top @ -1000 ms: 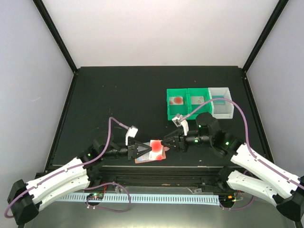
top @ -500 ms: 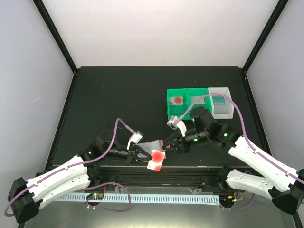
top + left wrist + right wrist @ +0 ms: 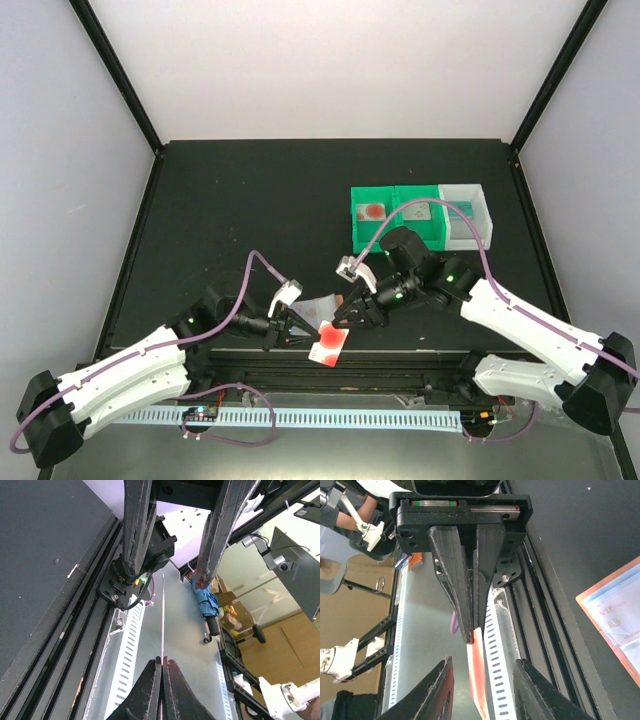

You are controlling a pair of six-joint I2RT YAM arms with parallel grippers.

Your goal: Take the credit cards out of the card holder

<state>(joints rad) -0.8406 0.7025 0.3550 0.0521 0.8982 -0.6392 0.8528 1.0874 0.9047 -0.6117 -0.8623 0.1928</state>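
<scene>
Table (image 3: 250, 200), black: carrying the bins at right rear and the card holder near the front edge.

Green bins (image 3: 356, 232), joined, with white bin (image 3: 487, 225) alongside: sitting well apart from the work and showing pale flat pieces inside, one red-marked.

Card holder (image 3: 615, 615), salmon edge, pale blue-grey pockets: lying open and flat on the table, just beside both grippers.

Left gripper (image 3: 161, 667): pressing its fingers together on one credit card (image 3: 330, 342), whitish with red marks, and holding it clear of the holder over the table's near edge.

Right gripper (image 3: 482, 667): standing with fingers apart on either side of that card's free end, not gripping it.

Step in hand, as judged: passing an extracted card from left to right.

Next move, as judged: calling for the right fingers to be closing squarely on the thin edge before the left lets go, then carrying it off, perhaps to a bin. Risk: dropping the card past the table edge.

Writing: "VIP" reading on a pale insert in the holder's pocket, possibly another card. Smaller marks beneath proving too small to read.
</scene>
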